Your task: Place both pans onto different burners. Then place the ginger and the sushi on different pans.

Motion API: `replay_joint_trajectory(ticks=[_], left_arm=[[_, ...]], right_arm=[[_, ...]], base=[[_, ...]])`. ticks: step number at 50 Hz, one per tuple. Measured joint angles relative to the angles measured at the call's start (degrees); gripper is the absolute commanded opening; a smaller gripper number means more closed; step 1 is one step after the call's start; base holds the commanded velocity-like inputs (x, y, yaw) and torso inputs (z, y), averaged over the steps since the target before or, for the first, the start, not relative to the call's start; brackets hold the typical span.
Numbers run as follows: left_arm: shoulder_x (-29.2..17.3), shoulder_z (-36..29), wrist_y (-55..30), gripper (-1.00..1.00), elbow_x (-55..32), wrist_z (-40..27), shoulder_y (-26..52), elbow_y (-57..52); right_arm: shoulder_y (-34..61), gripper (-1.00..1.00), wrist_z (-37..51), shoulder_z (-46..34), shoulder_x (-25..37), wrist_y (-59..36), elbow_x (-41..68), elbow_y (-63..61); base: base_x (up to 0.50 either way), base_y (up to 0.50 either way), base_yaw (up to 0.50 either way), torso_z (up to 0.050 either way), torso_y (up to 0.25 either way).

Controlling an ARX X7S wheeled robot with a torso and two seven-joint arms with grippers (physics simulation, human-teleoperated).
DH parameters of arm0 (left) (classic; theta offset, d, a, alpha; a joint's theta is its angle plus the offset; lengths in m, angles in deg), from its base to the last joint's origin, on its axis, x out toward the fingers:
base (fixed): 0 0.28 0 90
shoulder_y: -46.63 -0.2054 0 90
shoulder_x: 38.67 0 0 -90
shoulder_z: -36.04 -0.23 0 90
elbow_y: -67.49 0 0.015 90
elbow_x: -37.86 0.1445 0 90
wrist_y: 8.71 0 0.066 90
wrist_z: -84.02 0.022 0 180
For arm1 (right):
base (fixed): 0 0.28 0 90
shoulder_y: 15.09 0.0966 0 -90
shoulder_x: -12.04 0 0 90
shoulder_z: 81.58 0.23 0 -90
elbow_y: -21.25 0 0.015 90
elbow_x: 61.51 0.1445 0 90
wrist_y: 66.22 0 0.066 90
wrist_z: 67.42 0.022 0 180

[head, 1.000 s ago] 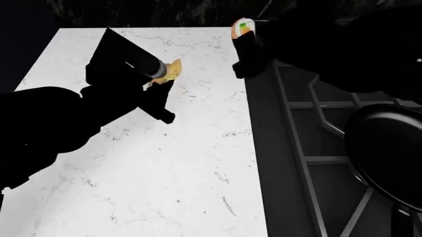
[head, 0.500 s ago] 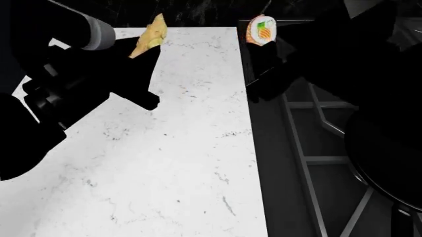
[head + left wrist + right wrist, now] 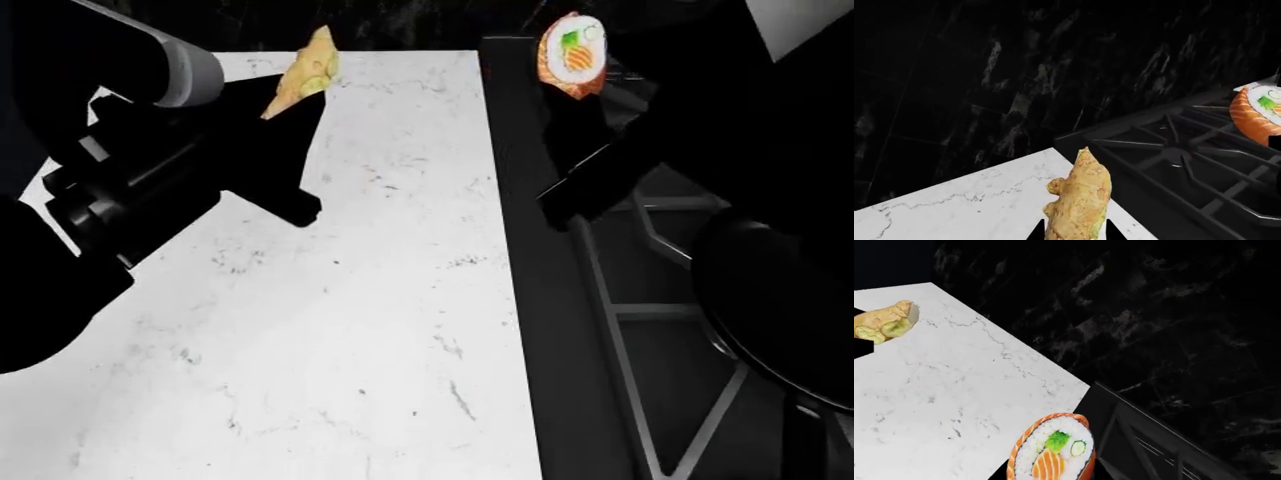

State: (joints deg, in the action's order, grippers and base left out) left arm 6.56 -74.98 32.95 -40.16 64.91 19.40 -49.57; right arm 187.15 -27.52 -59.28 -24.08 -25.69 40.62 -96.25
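Note:
My left gripper [image 3: 296, 88] is shut on the yellowish-tan ginger [image 3: 306, 68] and holds it up above the far end of the white counter; the ginger fills the left wrist view [image 3: 1079, 200] between the jaws. My right gripper [image 3: 577, 75] is shut on the orange sushi roll [image 3: 573, 53] and holds it in the air over the stove's far-left part; the roll also shows in the right wrist view [image 3: 1051, 450] and the left wrist view [image 3: 1256, 109]. One black pan [image 3: 781, 310] sits on a burner grate at the right. The second pan is out of view.
The white marble counter [image 3: 334, 330] lies left of the dark stove [image 3: 627, 340]. A black cast-iron grate [image 3: 1187, 155] covers the far-left burner. A dark tiled wall [image 3: 1021, 75] stands behind both.
Both grippers have risen from the counter with their items. The right gripper has carried the sushi rightward and over the stove. The left gripper has held nearly still over the last half second.

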Motion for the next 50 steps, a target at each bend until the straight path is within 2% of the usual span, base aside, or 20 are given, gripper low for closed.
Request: replay_joint_trajectory(ticks=[24, 32, 50], left_arm=[[-0.35, 0.66, -0.38, -1.0, -1.9, -0.5, 2.03, -0.5], [-0.97, 1.27, -0.08, -1.0, -2.92, -0.55, 1.7, -1.18], [-1.46, 1.67, 0.05, -1.0, -4.02, -1.03, 1.58, -1.93]], right_arm=[[-2.07, -1.0, 0.7, 2.07, 2.01, 4.01, 1.18, -0.72], [-2.66, -1.0, 0.64, 2.9, 2.04, 5.61, 1.15, -0.75], [-5.11, -1.0, 0.03, 4.45, 3.12, 9.31, 1.93, -1.41]], base=[[-0.49, -0.02, 0.0, 0.0, 0.0], [-0.02, 0.0, 0.0, 0.0, 0.0], [-0.01, -0.5, 0.0, 0.0, 0.0]])
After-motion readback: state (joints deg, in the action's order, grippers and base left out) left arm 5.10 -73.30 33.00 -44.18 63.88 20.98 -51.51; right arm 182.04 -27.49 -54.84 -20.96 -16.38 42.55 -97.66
